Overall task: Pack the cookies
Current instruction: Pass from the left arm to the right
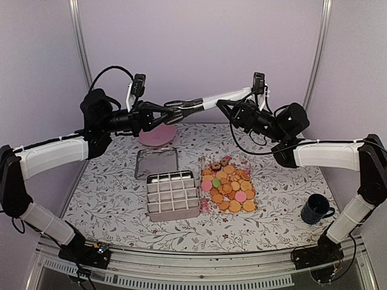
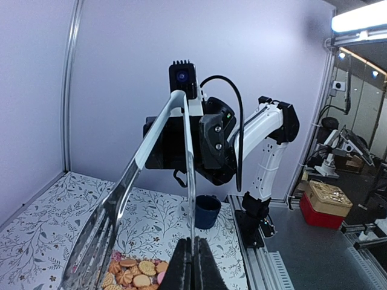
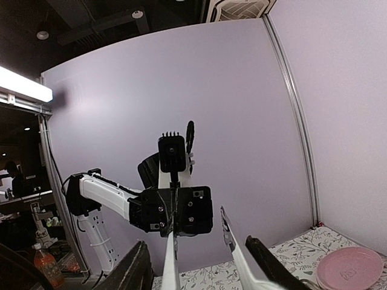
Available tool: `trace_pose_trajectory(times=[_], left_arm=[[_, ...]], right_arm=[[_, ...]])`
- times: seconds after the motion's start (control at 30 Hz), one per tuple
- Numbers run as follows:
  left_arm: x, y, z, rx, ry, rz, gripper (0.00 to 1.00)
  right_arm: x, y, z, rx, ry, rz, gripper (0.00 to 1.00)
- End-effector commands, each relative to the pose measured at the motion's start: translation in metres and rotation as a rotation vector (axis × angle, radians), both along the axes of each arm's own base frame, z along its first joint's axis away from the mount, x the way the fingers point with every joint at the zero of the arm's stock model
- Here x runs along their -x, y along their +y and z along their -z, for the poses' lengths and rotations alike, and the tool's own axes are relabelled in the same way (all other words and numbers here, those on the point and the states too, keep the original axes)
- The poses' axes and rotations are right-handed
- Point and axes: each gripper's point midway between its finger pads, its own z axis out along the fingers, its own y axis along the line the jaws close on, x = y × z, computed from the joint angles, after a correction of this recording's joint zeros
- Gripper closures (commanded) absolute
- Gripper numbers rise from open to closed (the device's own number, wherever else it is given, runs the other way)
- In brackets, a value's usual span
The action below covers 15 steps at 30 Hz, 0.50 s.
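Step in hand, as I read it: mid-air handoff of the tongs [image 2: 140, 156], no cookie picked yet. My left gripper [image 2: 193, 261] has its fingers pinched tight on one thin tong arm. The right gripper [image 3: 199, 269] has its fingers apart, either side of both tong arms, w/ gaps showing, so no grip there.

The cookies [image 1: 230, 187] sit in a heap on the surface, just right of the divided box [image 1: 173, 194] and well below both arms.

Next: right fingers need to clamp the handle end square before the left lets go, then swing down to the heap.

Hard to see: the right wrist view cuts off the finger bases and the tongs' near end, so I can't tell abt contact there. The left wrist view shows only a sliver of the heap. From the top, the handoff point is small but readable.
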Motion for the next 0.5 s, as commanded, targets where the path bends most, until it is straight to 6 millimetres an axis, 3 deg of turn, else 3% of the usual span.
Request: trace_pose_trajectory(times=[0.0,0.17,0.3,0.33,0.47], left_arm=[[0.011,-0.001,-0.019,0.032,-0.071,0.026,1.00],[0.006,-0.002,-0.016,0.023,-0.073,0.008,1.00],[-0.003,0.002,-0.005,0.000,-0.078,-0.029,1.00],[-0.007,0.004,0.000,-0.012,-0.071,-0.040,0.98],[-0.025,0.014,0.028,-0.089,-0.034,-0.099,0.72]], right_arm=[[0.001,0.007,-0.007,-0.015,-0.033,-0.003,0.50],[0.000,0.008,-0.005,-0.005,-0.032,-0.004,0.67],[-0.004,0.004,0.004,0.049,-0.008,0.034,0.71],[-0.005,0.001,0.005,0.063,-0.015,0.055,0.71],[-0.015,-0.008,0.009,0.142,-0.016,0.159,0.72]])
